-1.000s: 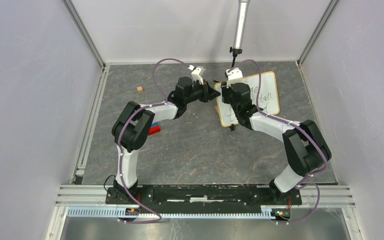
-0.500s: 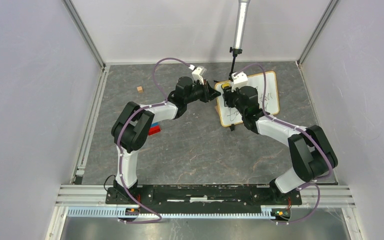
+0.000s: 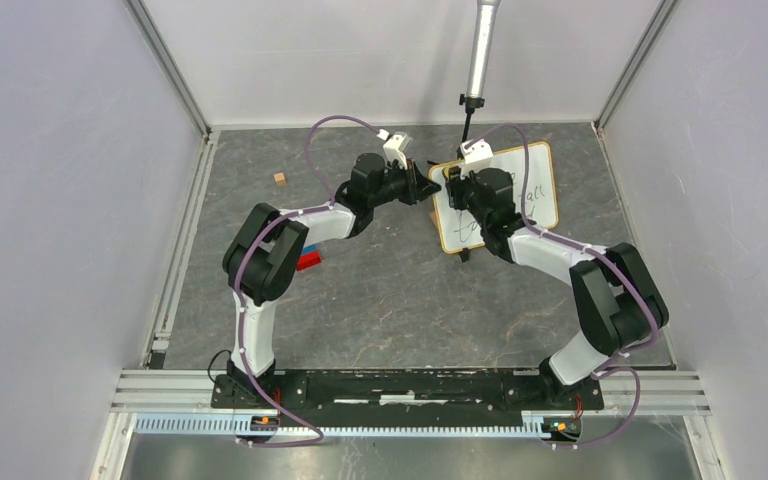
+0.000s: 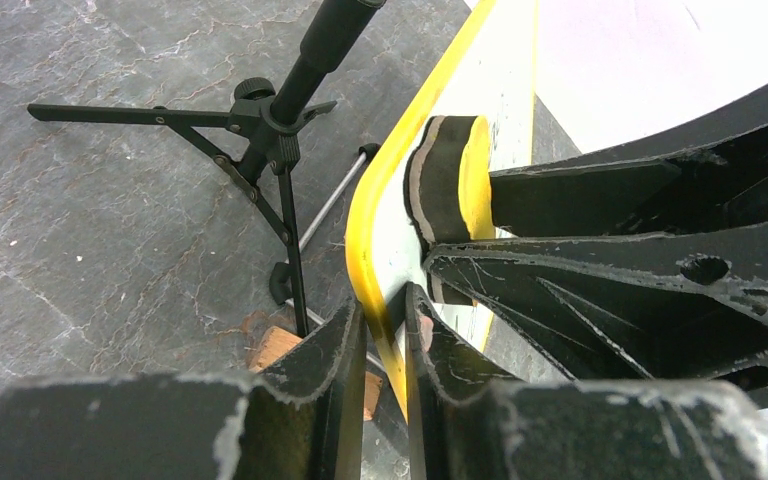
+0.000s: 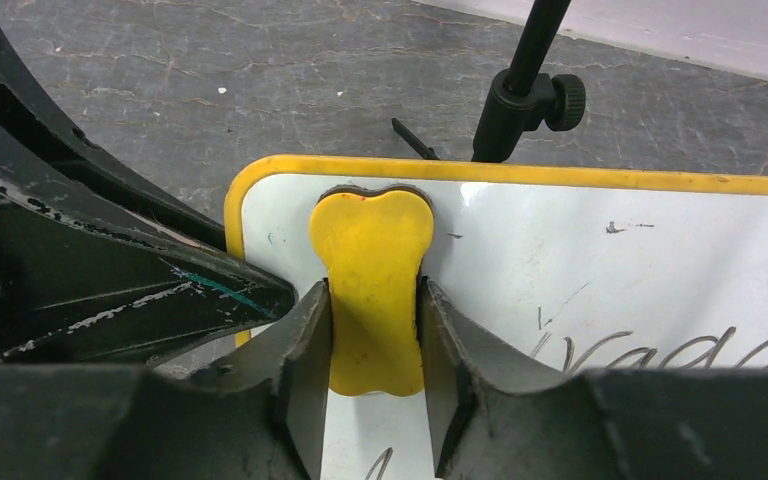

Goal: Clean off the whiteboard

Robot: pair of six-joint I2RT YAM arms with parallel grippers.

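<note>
The whiteboard [image 3: 538, 190] stands at the back right, with dark handwriting on its face [image 5: 610, 270] and a yellow-looking frame [image 4: 380, 230]. My left gripper [image 3: 432, 186] is shut on the board's left edge, one finger on each side of the frame [image 4: 384, 305]. My right gripper [image 3: 450, 180] is shut on a yellow bone-shaped eraser [image 5: 372, 250] with a black felt pad [image 4: 447, 175]. The eraser is pressed flat against the board's upper left corner, and my right gripper [image 5: 374, 300] holds it by its narrow waist.
A black tripod with a grey pole [image 3: 472, 105] stands just behind the board [image 5: 520, 90]. A small wooden cube [image 3: 280, 179] lies at the back left. Red and blue blocks [image 3: 308, 258] sit under my left arm. A wooden block [image 4: 275, 348] lies by the board's foot.
My right wrist has shifted a little to the right over the board, with the eraser staying near the upper left corner. My left arm has not moved.
</note>
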